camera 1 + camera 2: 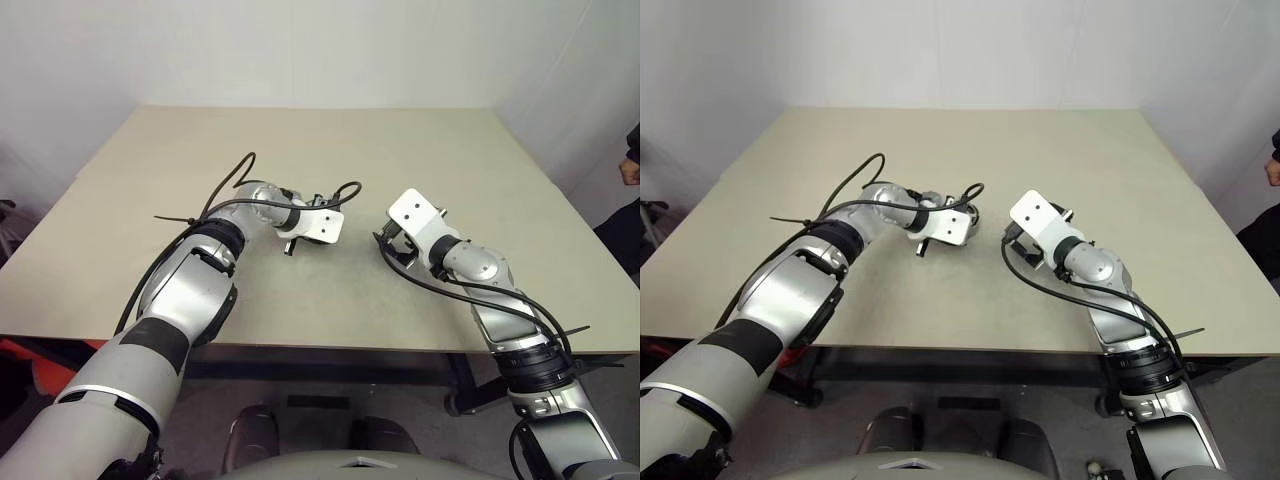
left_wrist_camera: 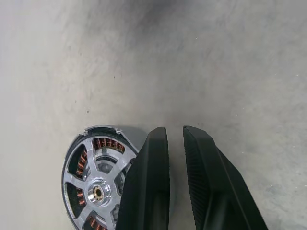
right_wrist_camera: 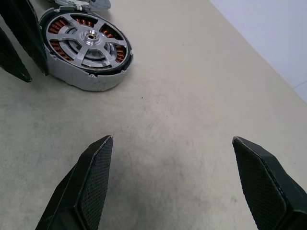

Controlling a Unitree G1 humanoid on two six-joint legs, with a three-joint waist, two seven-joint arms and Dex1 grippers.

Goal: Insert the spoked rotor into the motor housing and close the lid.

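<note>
The spoked rotor [image 3: 88, 36] lies seated inside the motor housing [image 3: 96, 81], its silver spokes over the copper windings. The pair rests flat on the table. My left gripper [image 2: 175, 129] hangs just beside the housing [image 2: 72, 158], pointing down at the table. Its fingers stand almost together with nothing between them. My right gripper [image 3: 172, 139] is wide open and empty, a short way from the housing and aimed toward it. A pale grey piece [image 3: 81, 4] shows behind the housing; I cannot tell whether it is the lid.
The beige table [image 1: 400, 150] stretches bare beyond both arms, with its front edge close under my forearms. A person's hand and dark sleeve [image 1: 630, 165] show at the far right, off the table.
</note>
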